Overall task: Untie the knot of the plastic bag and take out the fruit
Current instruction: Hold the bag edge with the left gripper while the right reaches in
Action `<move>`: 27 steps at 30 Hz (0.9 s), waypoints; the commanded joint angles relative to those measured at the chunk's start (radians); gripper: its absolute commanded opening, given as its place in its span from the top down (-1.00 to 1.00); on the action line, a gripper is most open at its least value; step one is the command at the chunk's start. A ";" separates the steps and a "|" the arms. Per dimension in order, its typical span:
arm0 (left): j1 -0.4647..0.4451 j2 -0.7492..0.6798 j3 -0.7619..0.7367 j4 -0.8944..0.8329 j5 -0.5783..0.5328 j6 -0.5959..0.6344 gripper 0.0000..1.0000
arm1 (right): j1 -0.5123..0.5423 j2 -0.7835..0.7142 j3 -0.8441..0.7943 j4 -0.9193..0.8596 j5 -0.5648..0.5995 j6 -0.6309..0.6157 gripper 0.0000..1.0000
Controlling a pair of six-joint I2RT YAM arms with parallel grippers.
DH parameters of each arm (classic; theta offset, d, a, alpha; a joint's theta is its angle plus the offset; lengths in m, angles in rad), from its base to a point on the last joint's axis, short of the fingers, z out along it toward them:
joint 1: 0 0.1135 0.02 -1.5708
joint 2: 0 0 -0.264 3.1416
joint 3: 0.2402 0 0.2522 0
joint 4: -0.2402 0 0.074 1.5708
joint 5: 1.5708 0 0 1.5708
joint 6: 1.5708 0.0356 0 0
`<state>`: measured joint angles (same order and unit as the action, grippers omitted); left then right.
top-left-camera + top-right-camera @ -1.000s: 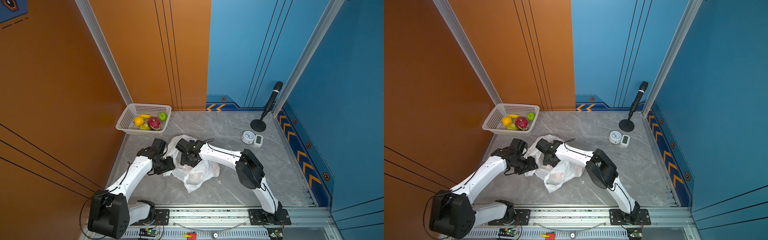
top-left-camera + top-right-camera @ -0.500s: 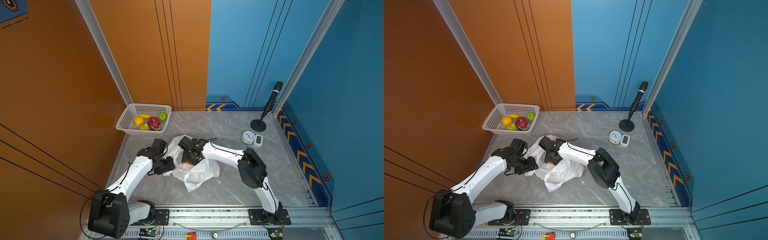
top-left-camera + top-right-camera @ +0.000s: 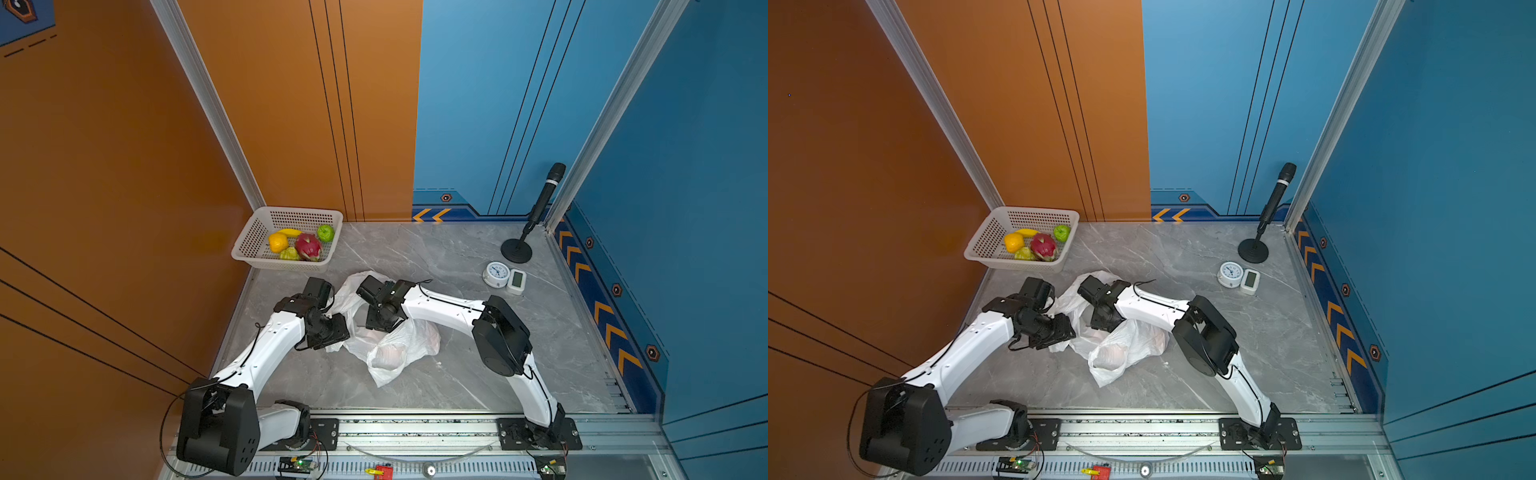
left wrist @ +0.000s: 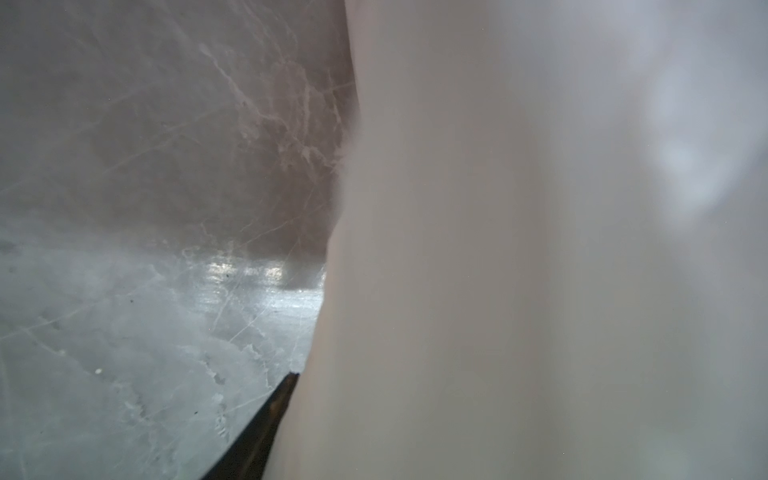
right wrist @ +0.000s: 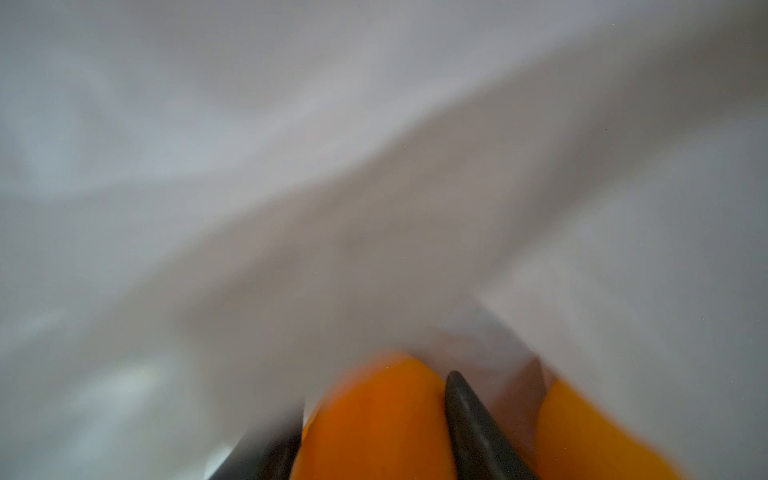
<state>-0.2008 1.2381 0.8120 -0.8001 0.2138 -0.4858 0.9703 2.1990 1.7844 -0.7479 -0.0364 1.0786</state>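
Between the fingers (image 5: 478, 428) of the right gripper (image 5: 374, 409), inside the plastic bag (image 5: 374, 166), sits one orange fruit (image 5: 365, 444). The fingers stand apart on either side of it, and blur hides whether they already press its skin. A second orange fruit (image 5: 594, 436) lies just beside the outer finger, with a fold of film between. The step in hand is judged to be taking out the fruit. The fingers should close on the fruit's widest part, free of film, and the lift should follow the bag's mouth so that the neighbouring fruit is not dragged along. No knot can be made out. The left gripper (image 3: 338, 332) rests at the bag's edge, near the right fingers. Only one of its fingers (image 4: 257, 436) shows, against film, so its state cannot be told; it would do well to hold the mouth open. The bag lies on the tabletop (image 3: 478, 374), the arms above it. The mesh basket (image 3: 249, 249), well apart from all the fingers, already holds fruit.
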 commanded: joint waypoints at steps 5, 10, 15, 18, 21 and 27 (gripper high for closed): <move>0.014 -0.005 -0.021 -0.002 0.011 0.026 -0.16 | -0.021 -0.077 0.005 0.023 0.083 0.003 0.03; 0.028 -0.005 -0.030 -0.001 0.008 0.036 -0.14 | -0.031 -0.103 -0.001 0.067 0.090 0.021 0.03; 0.055 0.001 -0.068 0.013 0.008 0.058 0.21 | -0.044 -0.152 -0.040 0.142 0.071 0.061 0.03; 0.071 0.001 -0.069 0.014 0.011 0.059 0.43 | -0.050 -0.173 -0.057 0.155 0.062 0.075 0.02; 0.081 -0.001 -0.067 0.015 -0.001 0.062 0.72 | -0.058 -0.203 -0.084 0.176 0.053 0.084 -0.02; 0.118 0.004 -0.069 0.014 -0.017 0.078 1.00 | -0.085 -0.268 -0.177 0.228 0.040 0.103 -0.13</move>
<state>-0.1005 1.2385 0.7525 -0.7765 0.2108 -0.4259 0.9009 1.9850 1.6428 -0.5579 0.0116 1.1561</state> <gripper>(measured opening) 0.048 0.559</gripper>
